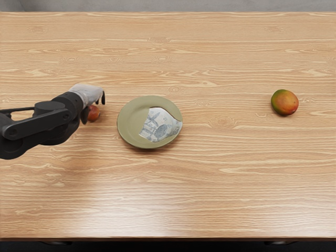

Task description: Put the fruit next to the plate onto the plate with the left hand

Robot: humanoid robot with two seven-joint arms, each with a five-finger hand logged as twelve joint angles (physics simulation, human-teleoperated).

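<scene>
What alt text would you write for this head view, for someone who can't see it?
The left robot hand reaches in from the left edge, close over a small red fruit lying beside a green plate on a wooden table. A larger red-and-green fruit sits apart, far to the right.

Light wooden table [210, 199], with a grey strip [168, 5] beyond, perhaps floor.

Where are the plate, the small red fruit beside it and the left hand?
plate [128, 119]: head view, on its bare green left part.
small red fruit [94, 114]: head view, on its visible right side.
left hand [88, 95]: head view, on its grey back.
</scene>
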